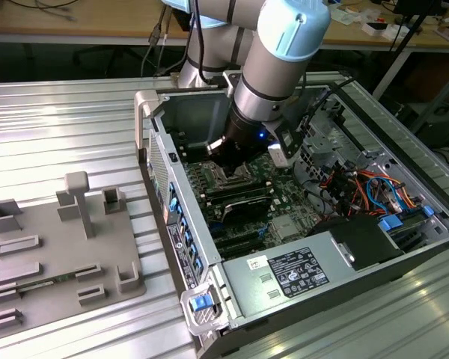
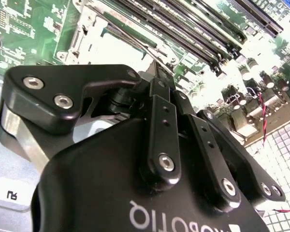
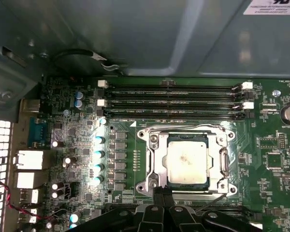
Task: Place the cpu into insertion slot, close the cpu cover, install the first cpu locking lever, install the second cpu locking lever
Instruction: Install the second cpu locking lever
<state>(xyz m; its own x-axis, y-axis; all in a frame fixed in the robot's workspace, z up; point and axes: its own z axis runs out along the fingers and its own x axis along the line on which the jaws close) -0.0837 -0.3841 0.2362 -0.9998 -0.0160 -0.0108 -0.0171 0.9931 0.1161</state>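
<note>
Cpu (image 3: 186,163) amid memory slots (image 3: 174,100), end effector (image 3: 162,197)

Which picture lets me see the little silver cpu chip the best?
The first wrist view. There the cpu faces the camera whole, lying flat in its socket with the cpu cover closed around it. In the exterior view the arm hangs over that spot. In the second wrist view the gripper's body blocks most of the socket.

The robot arm (image 1: 273,67) bends down low. Its gripper (image 3: 163,192) points straight down, with its fingers (image 2: 157,79) pressed close together.
</note>
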